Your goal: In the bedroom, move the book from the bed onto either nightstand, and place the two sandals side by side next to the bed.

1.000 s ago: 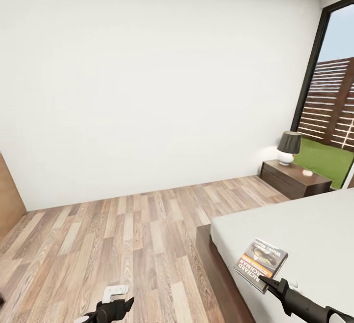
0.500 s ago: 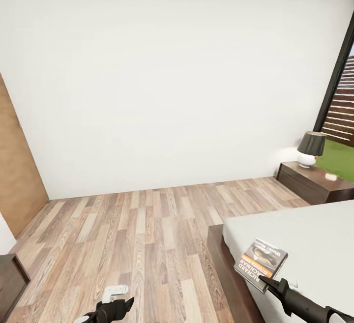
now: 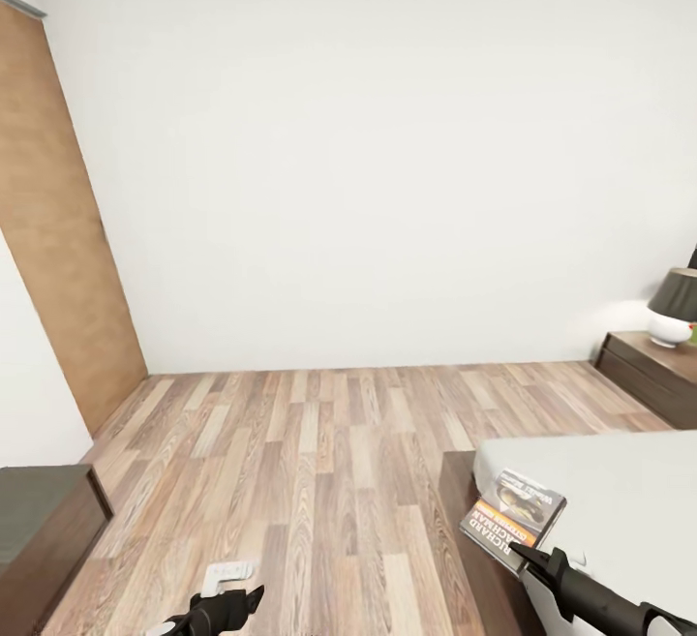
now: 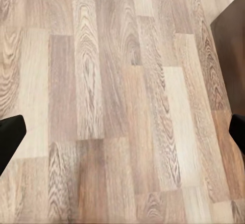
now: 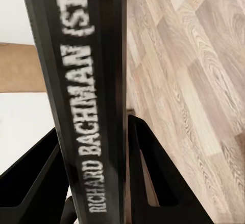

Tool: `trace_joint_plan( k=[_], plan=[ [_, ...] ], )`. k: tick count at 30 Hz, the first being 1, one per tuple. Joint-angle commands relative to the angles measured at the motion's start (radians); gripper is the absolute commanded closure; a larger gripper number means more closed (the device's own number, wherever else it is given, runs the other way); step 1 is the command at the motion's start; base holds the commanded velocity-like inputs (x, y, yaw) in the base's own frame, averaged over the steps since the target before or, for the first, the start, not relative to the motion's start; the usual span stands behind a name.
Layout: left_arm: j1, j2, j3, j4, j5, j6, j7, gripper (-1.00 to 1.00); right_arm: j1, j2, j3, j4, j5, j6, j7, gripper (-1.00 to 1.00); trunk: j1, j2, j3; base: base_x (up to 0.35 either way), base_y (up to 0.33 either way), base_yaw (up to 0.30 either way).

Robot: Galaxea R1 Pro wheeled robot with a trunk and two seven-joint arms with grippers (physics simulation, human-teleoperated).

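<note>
My right end effector point(image 3: 530, 555) pinches the book point(image 3: 514, 519) by its lower edge, and in the right wrist view the two dark fingers point(image 5: 153, 173) press against either side of the spine point(image 5: 84, 91), where the white lettering "RICHARD BACHMAN" reads along it. The right arm point(image 3: 605, 605) reaches in from the lower right corner of the head view, angled up and toward the left, holding the book lifted and tilted over the near corner of the bed point(image 3: 620, 500), cover facing up. My left end effector point(image 3: 237, 602) sits low at the bottom edge of the head view, and the left wrist view shows its dark fingertips point(image 4: 10, 137) spread wide apart at opposite edges, with nothing between them but the wood-plank floor point(image 3: 319, 462). A small white piece just beyond that end effector is part of my left arm. Farther out, a nightstand point(image 3: 653, 375) stands by the white wall point(image 3: 387, 152) beside the bed, carrying a lamp point(image 3: 675, 307) with a dark shade. A brown door point(image 3: 63, 229) stands at the left, and a dark cabinet point(image 3: 44, 530) sits at the lower left.
</note>
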Motion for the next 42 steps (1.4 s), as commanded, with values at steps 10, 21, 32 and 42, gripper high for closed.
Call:
trace_joint_plan(
  k=[10, 21, 32, 42],
  plan=[
    [-0.001, 0.000, -0.008, 0.002, 0.010, -0.003, -0.004, -1.00, -0.001, -0.001, 0.005, 0.000, -0.012, 0.007, 0.000, 1.00, 0.000, -0.002, -0.002, 0.000, 0.000, 0.298],
    [-0.001, 0.000, -0.008, 0.002, 0.010, -0.003, -0.004, -1.00, -0.001, -0.001, 0.005, 0.001, -0.010, -0.020, -0.005, 1.00, 0.000, -0.002, -0.002, 0.000, 0.000, 0.262],
    [0.001, 0.000, -0.008, 0.003, 0.010, -0.002, -0.002, -1.00, -0.001, 0.010, 0.006, 0.069, 0.082, -0.250, -0.134, 1.00, 0.000, -0.002, -0.002, 0.000, 0.000, 0.023],
    [0.082, 0.014, -0.008, 0.001, 0.007, -0.004, -0.001, -1.00, -0.001, 0.014, 0.006, 0.152, 0.166, -0.349, -0.318, 1.00, 0.000, -0.002, -0.002, 0.000, 0.000, 0.000]
  ],
)
